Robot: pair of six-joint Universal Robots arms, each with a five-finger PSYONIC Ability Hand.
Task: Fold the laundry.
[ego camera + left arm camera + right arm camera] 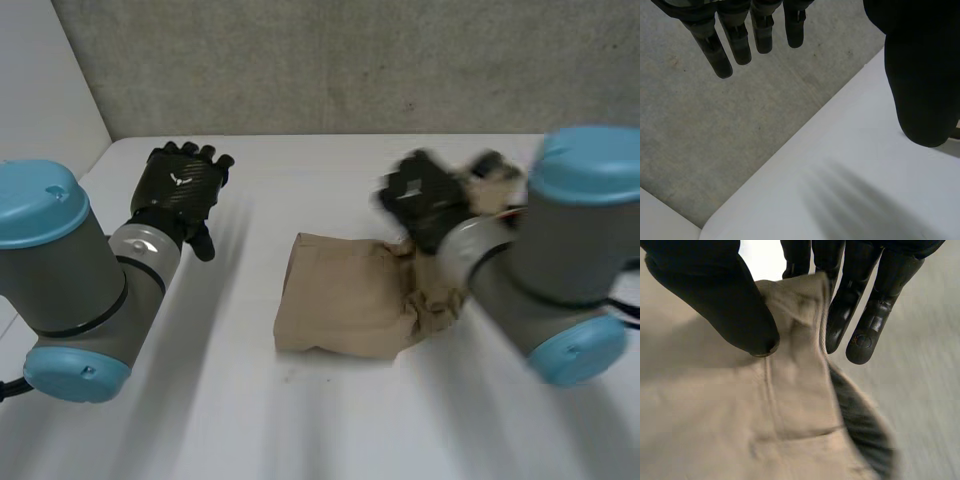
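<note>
Head view first — you have a tan woven garment (345, 295) lying mid-table on the smooth white table (250, 420). Its left side is roughly squared off, while the end nearest the black right hand (425, 195) is bunched and crumpled. From that, you can judge one fold made and the job perhaps half done: the loose end needs smoothing and at least one more fold.

Right wrist view: thumb and fingers pinch a hemmed edge of the cloth. The fabric is thick and matte, with a stitched seam running away from the fingertips. Which part of the garment that edge belongs to is hard to say; the arm covers that end from above.

The black left hand (180, 185) hovers well apart from the cloth — fingers straight, holding nothing.
</note>
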